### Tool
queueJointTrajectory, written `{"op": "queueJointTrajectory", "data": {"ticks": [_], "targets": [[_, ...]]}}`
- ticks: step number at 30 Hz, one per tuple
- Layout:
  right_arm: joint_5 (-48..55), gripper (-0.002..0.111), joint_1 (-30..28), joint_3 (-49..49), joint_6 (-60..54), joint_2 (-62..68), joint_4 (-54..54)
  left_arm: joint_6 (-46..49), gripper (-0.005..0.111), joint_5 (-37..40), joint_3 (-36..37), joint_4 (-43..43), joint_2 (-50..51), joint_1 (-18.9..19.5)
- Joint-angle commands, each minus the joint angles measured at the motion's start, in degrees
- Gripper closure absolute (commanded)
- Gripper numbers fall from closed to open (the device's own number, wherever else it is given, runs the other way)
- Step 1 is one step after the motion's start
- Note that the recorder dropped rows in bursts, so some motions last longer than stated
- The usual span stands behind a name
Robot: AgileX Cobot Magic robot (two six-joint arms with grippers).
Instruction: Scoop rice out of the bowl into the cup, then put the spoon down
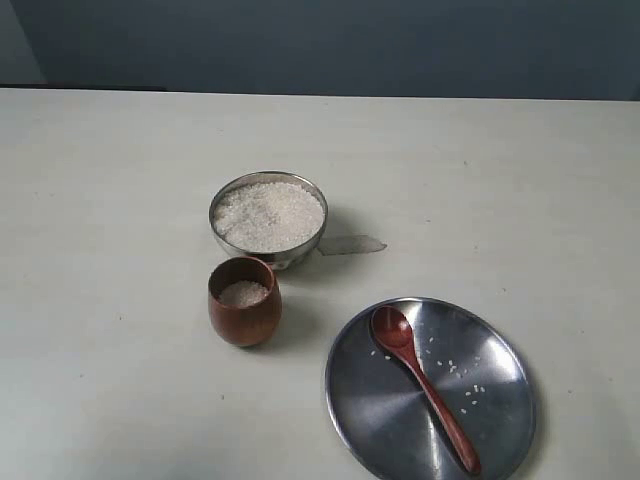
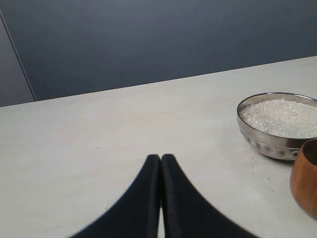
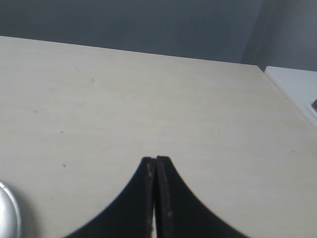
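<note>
The steel bowl holds a heap of white rice. Just in front of it stands the reddish-brown wooden cup with a little rice in its bottom. The wooden spoon lies on the flat steel plate, bowl end toward the cup, with a few loose grains around it. Neither arm shows in the exterior view. My left gripper is shut and empty over bare table, apart from bowl and cup. My right gripper is shut and empty too.
A small shiny scrap lies on the table beside the bowl. The plate's rim shows at one edge of the right wrist view. A dark wall runs behind the table's far edge. A white surface adjoins the table.
</note>
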State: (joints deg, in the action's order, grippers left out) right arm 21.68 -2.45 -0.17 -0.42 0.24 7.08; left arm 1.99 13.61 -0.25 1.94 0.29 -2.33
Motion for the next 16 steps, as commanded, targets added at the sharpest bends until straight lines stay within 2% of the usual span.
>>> {"op": "queueJointTrajectory", "data": {"ticks": [1, 16], "targets": [[-0.82, 0.108, -0.24, 0.17, 0.06, -0.24, 0.15, -0.07, 0.106, -0.37, 0.25, 0.34, -0.29, -0.11], [-0.71, 0.108, -0.24, 0.17, 0.42, -0.24, 0.15, -0.07, 0.106, -0.37, 0.25, 0.34, -0.29, -0.11]]}}
